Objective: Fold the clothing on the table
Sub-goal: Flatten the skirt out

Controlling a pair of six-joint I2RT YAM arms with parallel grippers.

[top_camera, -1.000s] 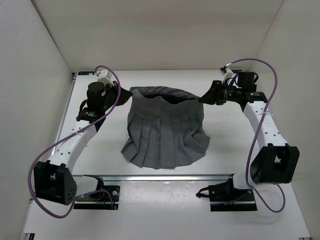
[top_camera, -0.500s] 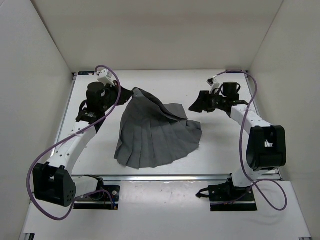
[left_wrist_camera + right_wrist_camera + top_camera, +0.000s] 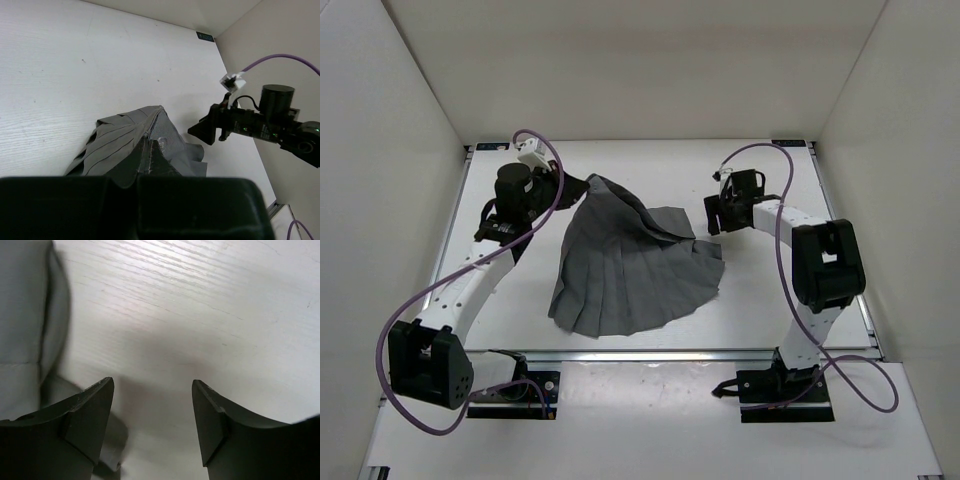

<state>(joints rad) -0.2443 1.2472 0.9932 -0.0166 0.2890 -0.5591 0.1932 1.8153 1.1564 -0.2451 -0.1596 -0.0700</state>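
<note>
Pinching a raised corner of the dark grey skirt point(image 3: 635, 270), the left gripper point(image 3: 572, 188) has its jaws closed tight on the fabric at the cloth's far-left end. From there the skirt fans out, rumpled, across the middle of the white table point(image 3: 770, 290). Just beside its right edge, the right gripper point(image 3: 713, 214) hangs with jaws spread wide, holding nothing, with bare table between them.

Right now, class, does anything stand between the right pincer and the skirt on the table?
Nothing visible does. The right pincer, open, hangs over bare table beside the skirt; only white tabletop lies between them. The left pincer is shut on the skirt's far corner.
</note>
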